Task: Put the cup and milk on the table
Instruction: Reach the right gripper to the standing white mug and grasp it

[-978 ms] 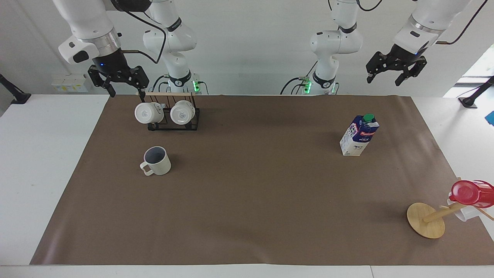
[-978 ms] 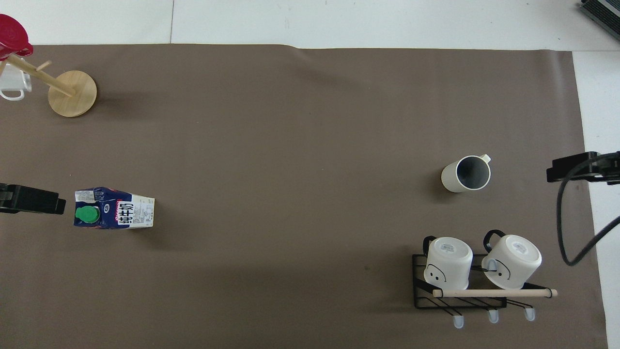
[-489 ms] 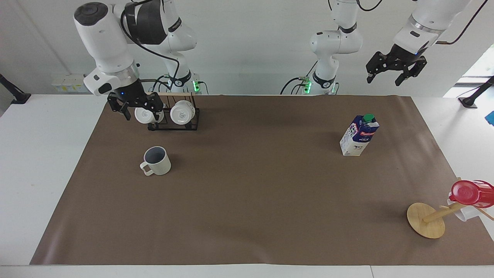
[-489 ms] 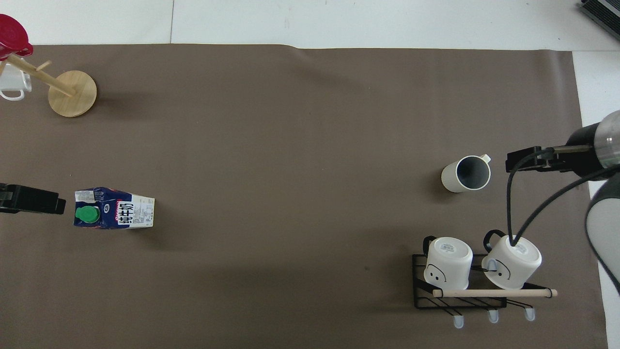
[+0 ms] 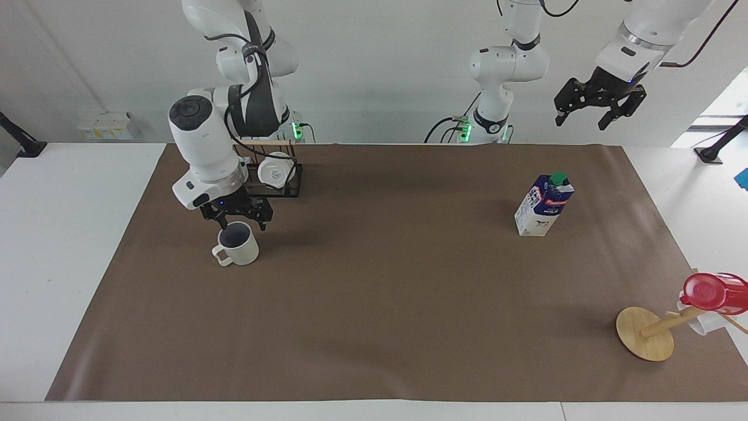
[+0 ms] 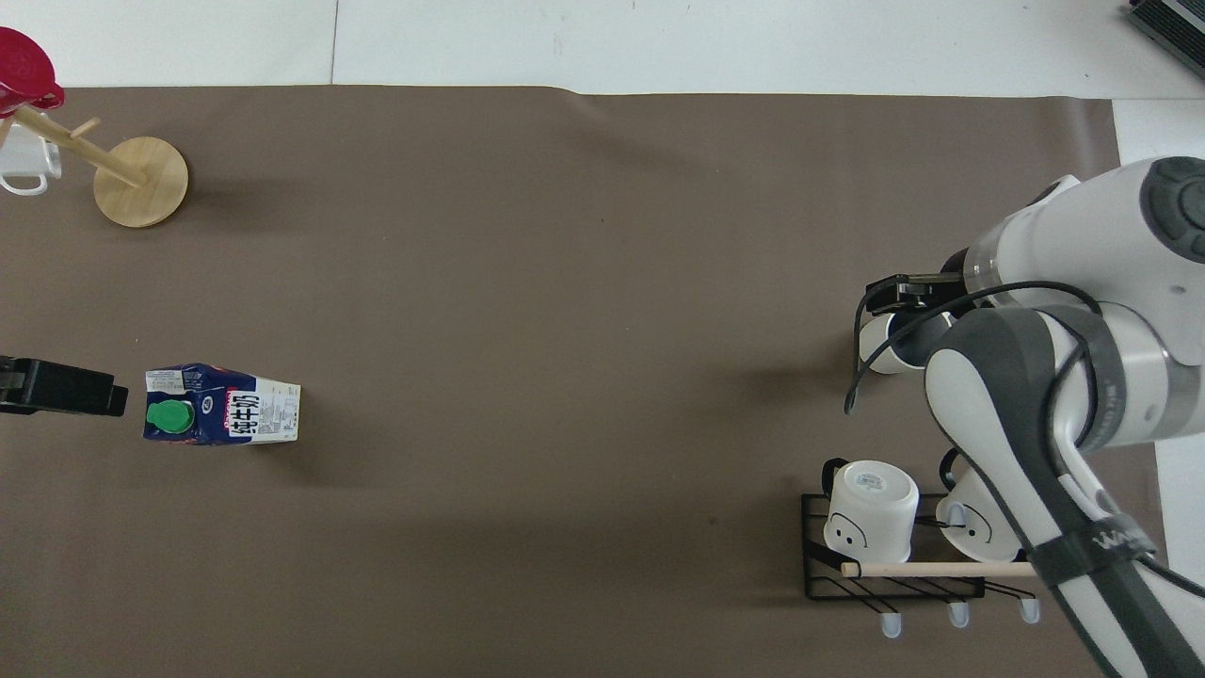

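Note:
The cup (image 5: 239, 248) stands upright on the brown sheet of the table (image 5: 380, 304), toward the right arm's end, its handle turned away from the robots. My right gripper (image 5: 238, 224) is open and hangs right over the cup's rim, one finger to each side. In the overhead view the right gripper (image 6: 907, 294) and arm cover part of the cup (image 6: 880, 350). The milk (image 5: 544, 204) stands upright toward the left arm's end and also shows in the overhead view (image 6: 222, 418). My left gripper (image 5: 597, 112) is open and waits high in the air beside the milk (image 6: 62, 398).
A black wire rack (image 5: 289, 186) with two whiter mugs lies nearer to the robots than the cup; it also shows in the overhead view (image 6: 817, 574). A wooden mug tree (image 5: 644, 333) holding a red cup (image 5: 714, 291) stands at the table's corner, farthest from the robots.
My right arm has swung down and inward, from high near the sheet's side edge to just over the cup. The left arm, cup and milk have not moved.

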`<state>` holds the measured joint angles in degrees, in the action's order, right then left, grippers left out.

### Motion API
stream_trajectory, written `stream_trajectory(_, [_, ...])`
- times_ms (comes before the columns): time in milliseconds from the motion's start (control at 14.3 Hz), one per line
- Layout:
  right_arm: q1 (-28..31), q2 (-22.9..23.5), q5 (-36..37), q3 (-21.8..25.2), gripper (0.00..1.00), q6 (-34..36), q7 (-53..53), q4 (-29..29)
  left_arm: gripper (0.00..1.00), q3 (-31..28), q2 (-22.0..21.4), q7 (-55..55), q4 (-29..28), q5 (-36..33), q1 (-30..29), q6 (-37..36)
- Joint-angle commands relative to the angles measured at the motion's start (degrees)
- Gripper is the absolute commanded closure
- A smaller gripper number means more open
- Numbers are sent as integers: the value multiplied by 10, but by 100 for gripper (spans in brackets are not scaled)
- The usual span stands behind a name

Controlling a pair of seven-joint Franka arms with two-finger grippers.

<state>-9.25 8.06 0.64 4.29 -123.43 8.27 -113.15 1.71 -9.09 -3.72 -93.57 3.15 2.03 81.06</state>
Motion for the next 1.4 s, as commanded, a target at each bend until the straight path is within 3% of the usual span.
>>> stream_trajectory(0, [5,9,-4,-1,0,-37,26,-25,0,1,-4,-1,-6,4,-4,1])
stream_trajectory(489, [20,46,-5,-1,3,-59,65,-32,0,1,-4,-1,-6,4,-4,1])
stream_trajectory(559, [20,50,-5,-1,15,-68,81,-32,0,1,-4,-1,-6,4,-4,1])
stream_trajectory(699, [20,50,-5,-1,49,-69,94,-31,0,1,-4,-1,-6,4,-4,1])
stream_trajectory(838, [20,50,-5,-1,100,-68,95,-31,0,1,-4,-1,-6,4,-4,1])
stream_trajectory(1328, [10,56,-35,-1,100,-53,127,25,0,1,-4,-1,-6,4,-4,1])
